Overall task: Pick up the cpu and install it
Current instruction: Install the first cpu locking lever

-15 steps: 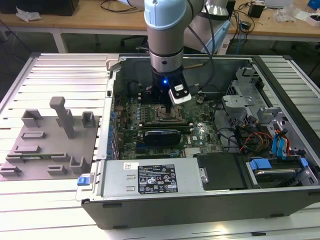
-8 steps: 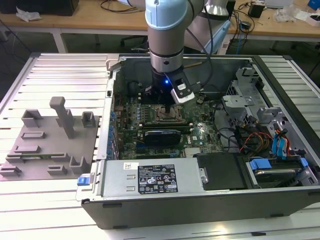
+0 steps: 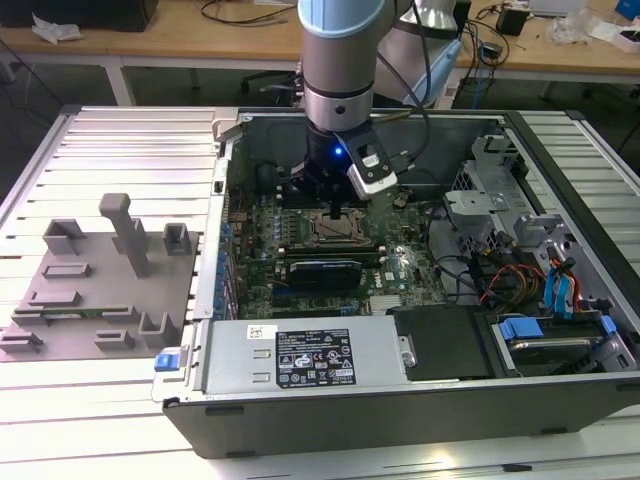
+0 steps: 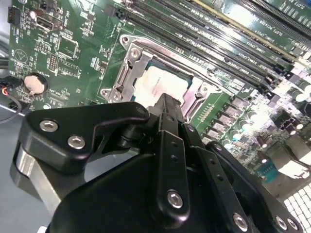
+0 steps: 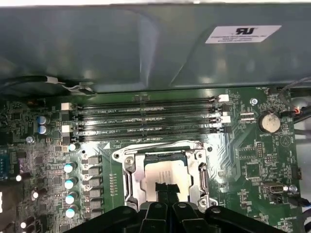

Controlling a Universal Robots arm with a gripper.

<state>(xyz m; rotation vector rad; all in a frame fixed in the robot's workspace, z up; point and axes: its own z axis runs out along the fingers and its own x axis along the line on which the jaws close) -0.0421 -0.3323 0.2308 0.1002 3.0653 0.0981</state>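
The cpu [image 5: 163, 172] is a pale silvery square lying flat inside the open metal socket frame [image 5: 129, 174] on the green motherboard. It appears in both wrist views, here as cpu [image 4: 154, 82] in its frame [image 4: 127, 73]. My gripper [image 5: 165, 190] hangs straight over it, its two black fingertips pressed together with nothing between them, their tips over the near edge of the chip. Whether they touch the chip I cannot tell. In the exterior view the gripper [image 3: 333, 212] reaches down into the open computer case over the socket [image 3: 338, 232].
Memory slots [image 5: 146, 119] run just beyond the socket, and a coin battery [image 5: 268, 122] sits on the board. A long black expansion card [image 3: 322, 272] lies nearer the power supply [image 3: 300, 355]. Drive cages [image 3: 500, 200] and cables fill the exterior view's right; a grey fixture [image 3: 100, 290] lies left.
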